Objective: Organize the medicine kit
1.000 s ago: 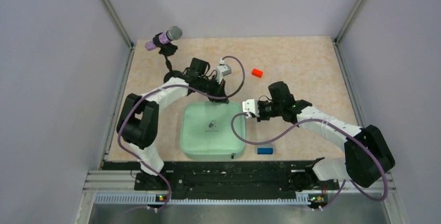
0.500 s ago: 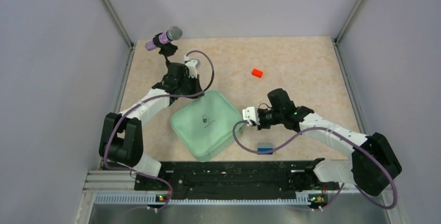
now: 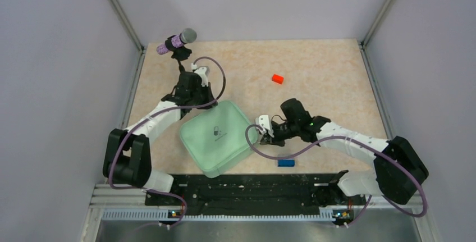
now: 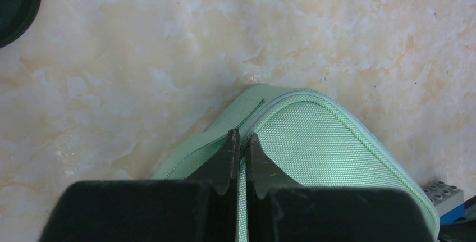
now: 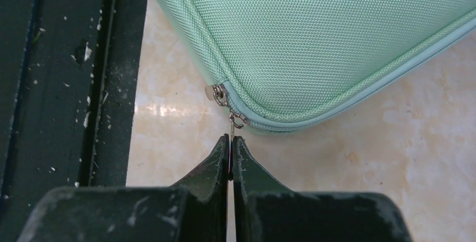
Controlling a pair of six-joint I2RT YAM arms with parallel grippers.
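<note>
The medicine kit point(image 3: 216, 136) is a pale mint-green zipped case with a small pill icon, lying turned like a diamond near the table's front. My left gripper point(image 3: 205, 106) is shut on the kit's far-left edge; in the left wrist view my gripper point(image 4: 239, 140) pinches the seam by the kit's corner point(image 4: 320, 141). My right gripper point(image 3: 264, 138) is at the kit's right corner. In the right wrist view it point(image 5: 230, 141) is shut on the metal zipper pull point(image 5: 236, 119) hanging from the kit point(image 5: 337, 28).
A small blue block point(image 3: 286, 163) lies by the front rail, right of the kit; it also shows in the left wrist view point(image 4: 446, 194). A small orange-red block point(image 3: 277, 78) lies at the far middle. A purple-and-grey microphone point(image 3: 177, 41) stands at the far left. The black rail point(image 5: 56, 85) borders the front.
The kit has turned from square to diamond-wise and slid left. My left arm swung left with its edge. My right gripper moved toward the front and stays at the kit's right corner.
</note>
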